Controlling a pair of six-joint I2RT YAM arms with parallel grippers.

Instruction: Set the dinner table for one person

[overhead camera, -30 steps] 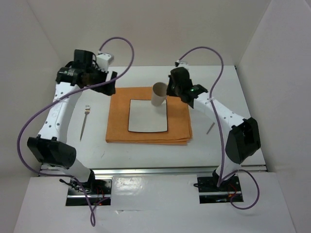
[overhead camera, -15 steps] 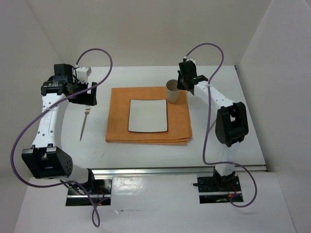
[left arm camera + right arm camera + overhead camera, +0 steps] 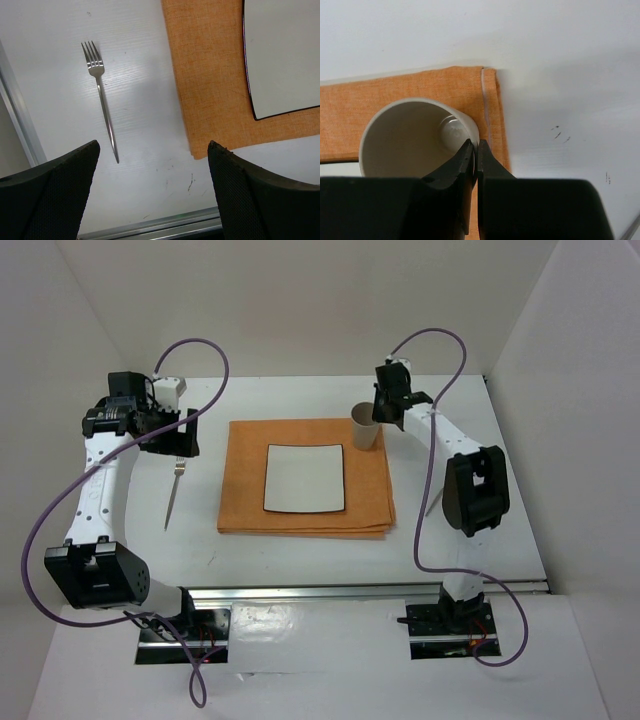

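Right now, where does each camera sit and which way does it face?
Top external: above and behind the arms, facing down on the dinner table; both arms show.
Left wrist: facing down on the fork; the open left gripper shows.
Right wrist: facing down into the cup; the right gripper pinches its rim.
Shared: top external and left wrist both show fork, orange cloth, plate.

The dinner table (image 3: 300, 550) carries an orange cloth (image 3: 245, 485) and a fork (image 3: 173, 497).
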